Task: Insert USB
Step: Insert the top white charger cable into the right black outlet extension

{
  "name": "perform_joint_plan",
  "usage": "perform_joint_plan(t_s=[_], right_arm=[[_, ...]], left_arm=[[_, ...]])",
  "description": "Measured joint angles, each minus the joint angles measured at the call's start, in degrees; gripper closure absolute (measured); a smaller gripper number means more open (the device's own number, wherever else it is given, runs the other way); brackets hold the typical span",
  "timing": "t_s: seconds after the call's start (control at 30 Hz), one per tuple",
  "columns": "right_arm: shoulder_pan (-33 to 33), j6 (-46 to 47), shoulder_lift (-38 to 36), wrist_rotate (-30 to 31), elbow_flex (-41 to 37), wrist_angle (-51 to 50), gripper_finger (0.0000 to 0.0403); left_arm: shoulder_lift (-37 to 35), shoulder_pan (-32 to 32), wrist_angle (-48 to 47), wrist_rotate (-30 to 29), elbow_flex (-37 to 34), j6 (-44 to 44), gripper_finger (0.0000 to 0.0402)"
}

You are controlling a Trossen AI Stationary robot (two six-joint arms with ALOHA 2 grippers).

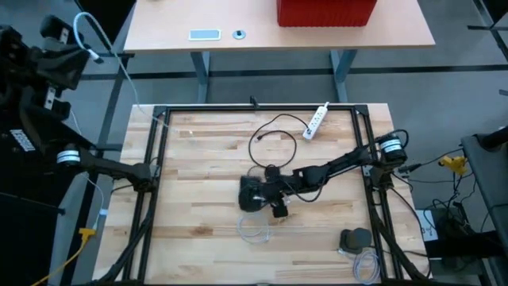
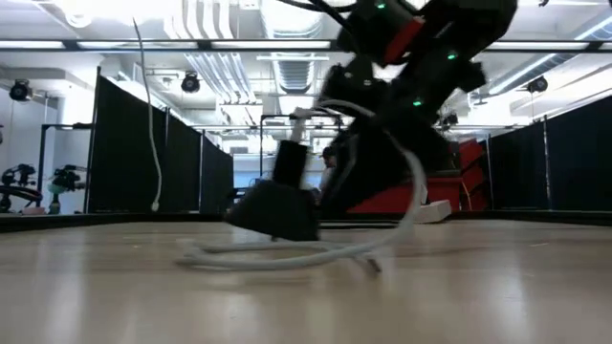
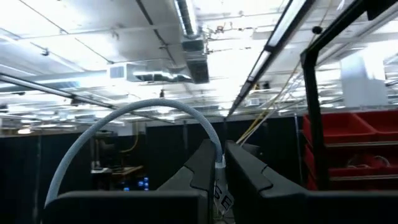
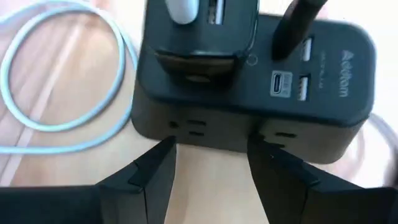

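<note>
A black power block (image 4: 249,93) with USB ports on its top face sits on the wooden table's middle (image 1: 250,193). A black adapter (image 4: 199,37) with a white USB plug (image 4: 183,9) in it stands on the block, and a black cable (image 4: 298,25) is plugged in beside it. The white cable (image 1: 254,230) lies looped toward the near edge. My right gripper (image 4: 211,165) is open and low just right of the block, its fingers facing the block's side wall without touching. My left gripper (image 3: 222,163) is shut, raised off the table's far left and pointing roughly level, tilted a little upward.
A white power strip (image 1: 317,119) and a black cable loop (image 1: 274,135) lie toward the far edge. A grey device (image 1: 355,238) with a coiled cable sits at the near right corner. A black frame (image 1: 262,107) borders the table. In the low view the block (image 2: 277,205) hides part of the arm.
</note>
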Motion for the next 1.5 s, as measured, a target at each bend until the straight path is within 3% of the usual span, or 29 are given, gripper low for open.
perform_joint_plan(t_s=[0.2,0.3,0.43,0.63,0.73,0.9,1.07,1.27,1.33,1.5], right_arm=[[-4.03,-11.10,11.20,1.84,11.94,17.78,0.0219],[-6.64,-8.49,14.17,1.37,19.19,11.99,0.0219],[-7.48,-7.39,14.24,-3.00,25.27,-4.00,0.0219],[-6.49,-5.48,12.54,-6.32,26.44,-19.50,0.0219],[-5.85,-4.43,12.34,-9.35,26.12,-21.59,0.0219],[-4.75,-6.08,15.32,-15.41,25.28,-10.92,0.0219],[-5.07,-5.26,21.86,-16.29,25.81,1.84,0.0219],[-5.01,-4.25,32.03,-16.10,37.48,12.19,0.0219],[-4.91,-3.50,34.52,-16.37,42.82,9.46,0.0219],[-4.65,-6.00,34.43,-20.39,50.91,-10.52,0.0219]], left_arm=[[0.08,0.00,-0.92,-2.25,0.17,1.09,0.0386],[0.75,-0.02,-1.06,-2.23,0.17,-0.35,0.0386],[2.41,0.00,-2.21,-2.31,0.15,-1.33,0.0386],[5.11,0.00,-3.57,-2.32,0.13,0.42,0.0386],[6.13,0.00,-3.65,-2.30,0.13,0.70,0.0386],[7.52,0.00,-3.27,-2.25,0.13,1.38,0.0386],[7.88,-0.01,-2.02,-2.25,0.13,1.67,0.0386],[7.72,0.00,-1.15,-2.65,0.13,2.55,0.0386],[7.99,-0.02,-1.14,-2.65,0.13,2.48,0.0386],[8.58,-0.01,-1.61,-2.69,0.13,1.81,0.0386]])
